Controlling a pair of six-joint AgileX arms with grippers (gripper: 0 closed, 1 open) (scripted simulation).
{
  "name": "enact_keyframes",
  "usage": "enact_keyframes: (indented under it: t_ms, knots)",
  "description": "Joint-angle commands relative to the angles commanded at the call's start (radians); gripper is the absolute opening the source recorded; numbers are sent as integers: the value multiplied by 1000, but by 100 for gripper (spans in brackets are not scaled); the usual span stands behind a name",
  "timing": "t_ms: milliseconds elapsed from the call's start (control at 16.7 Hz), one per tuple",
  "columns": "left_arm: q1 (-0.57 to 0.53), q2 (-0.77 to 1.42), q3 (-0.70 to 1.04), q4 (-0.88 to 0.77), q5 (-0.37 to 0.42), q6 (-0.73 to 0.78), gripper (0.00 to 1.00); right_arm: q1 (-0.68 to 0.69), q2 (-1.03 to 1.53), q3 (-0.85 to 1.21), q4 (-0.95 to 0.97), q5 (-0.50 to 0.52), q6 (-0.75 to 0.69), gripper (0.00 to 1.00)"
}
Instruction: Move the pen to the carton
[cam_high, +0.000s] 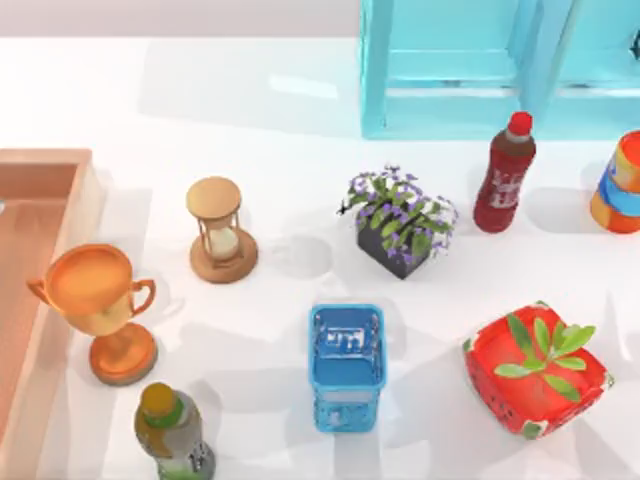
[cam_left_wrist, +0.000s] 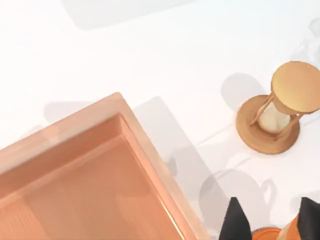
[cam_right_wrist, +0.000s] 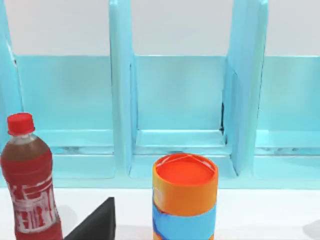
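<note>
Orange-brown open cardboard carton (cam_high: 40, 180) at table's left edge, wooden hourglass (cam_high: 221, 230) nearby; gripper states: can't tell.

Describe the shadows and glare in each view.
Top view: soft grey shadows fall beside the hourglass, the trophy and the red bottle; a pale sheen crosses the table near the blue shelf. Left wrist view: the carton casts a faint shadow on the table, and the trophy's shadow lies below the hourglass. Right wrist view: even light, with no strong glare on the orange can.
</note>
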Motion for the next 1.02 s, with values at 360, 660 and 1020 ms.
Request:
enact_keyframes:
  t_ms: [360, 660, 1020]
  knots:
    - [147, 78, 81, -186, -64, 218, 0, 0, 0, 0, 0, 0, 0, 100]
    - [146, 77, 80, -188, -65, 223, 0, 0, 0, 0, 0, 0, 0, 100]
    - [122, 79, -38, -56, -74, 196, 0, 0, 0, 0, 0, 0, 0, 100]
